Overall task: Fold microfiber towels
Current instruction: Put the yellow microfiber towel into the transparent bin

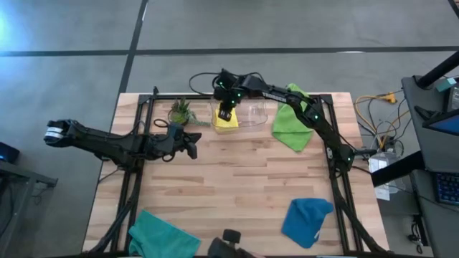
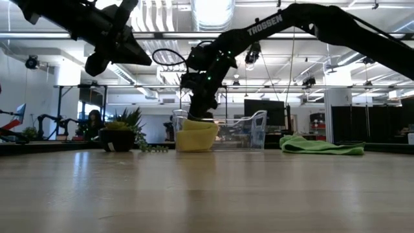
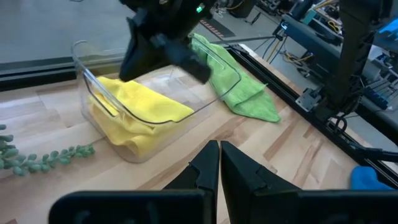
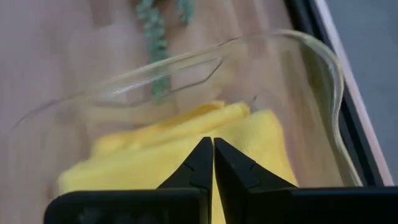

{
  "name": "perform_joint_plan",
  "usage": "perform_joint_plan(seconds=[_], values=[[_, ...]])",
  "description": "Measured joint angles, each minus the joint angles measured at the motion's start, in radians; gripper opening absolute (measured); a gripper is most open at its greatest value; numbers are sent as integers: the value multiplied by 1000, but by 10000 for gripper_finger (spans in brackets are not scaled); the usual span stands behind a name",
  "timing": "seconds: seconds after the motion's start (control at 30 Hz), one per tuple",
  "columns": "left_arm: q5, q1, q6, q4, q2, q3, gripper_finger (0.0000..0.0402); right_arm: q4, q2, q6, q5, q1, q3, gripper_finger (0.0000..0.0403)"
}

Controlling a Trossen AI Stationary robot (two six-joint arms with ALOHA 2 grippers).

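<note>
My right pincer (image 1: 225,115), fingers together, hovers over the yellow towel (image 1: 226,122) in the clear bin (image 1: 252,115), top centre; left pincer (image 1: 192,145) closed, empty, centre-left above the counter (image 1: 237,186)

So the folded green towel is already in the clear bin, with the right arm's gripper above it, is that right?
Not quite: the high view shows the towel in the clear bin is the yellow towel. The green towel lies on the table beside the bin. The right gripper is above it.
</note>
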Motion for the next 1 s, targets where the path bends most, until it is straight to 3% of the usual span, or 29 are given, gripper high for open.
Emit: perform_joint_plan(seconds=[0.2,0.57,0.67,1.0], values=[[0,0,-21,1,0,0,0,-231,-3,-69,-164,-10,53,8],[-13,5,-22,16,0,0,0,-247,-1,-61,-146,67,14,8],[-14,6,-22,19,0,0,0,-211,-2,-40,-100,82,-21,8],[-27,10,-21,19,0,0,0,-104,-1,56,-96,95,-130,8]])
